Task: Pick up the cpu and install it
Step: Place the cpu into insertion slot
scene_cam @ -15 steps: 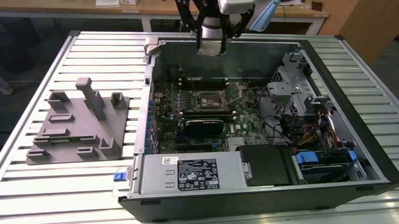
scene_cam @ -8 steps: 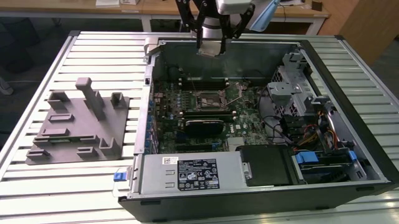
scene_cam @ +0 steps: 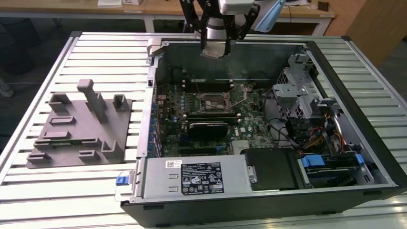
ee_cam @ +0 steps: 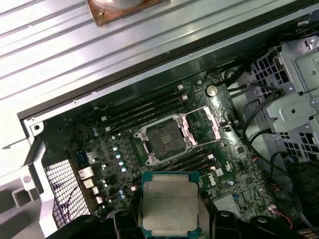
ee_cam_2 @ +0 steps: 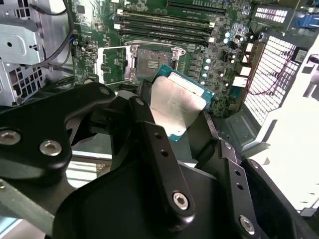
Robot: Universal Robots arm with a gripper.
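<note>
The cpu [ee_cam: 169, 204], a flat square chip with a pale silver top and a green rim, sits between my gripper's fingers in both wrist views; in the second wrist view the cpu [ee_cam_2: 177, 107] hangs tilted. My gripper [scene_cam: 215, 47] is shut on it and hovers above the motherboard in the open computer case [scene_cam: 330, 71]. Below it on the motherboard lies the cpu socket [ee_cam: 164, 139], with its metal frame swung open and nothing in it. The socket [scene_cam: 213, 101] is near the middle of the board, roughly beneath the gripper.
A grey plastic fixture [scene_cam: 79, 129] with upright posts stands on the slatted table [scene_cam: 51, 191] at the exterior view's left. Inside the case are memory slots [ee_cam: 134, 112], a power supply [scene_cam: 190, 176], a black block [scene_cam: 273, 169], a metal drive cage [scene_cam: 299, 81] and loose cables [scene_cam: 318, 138].
</note>
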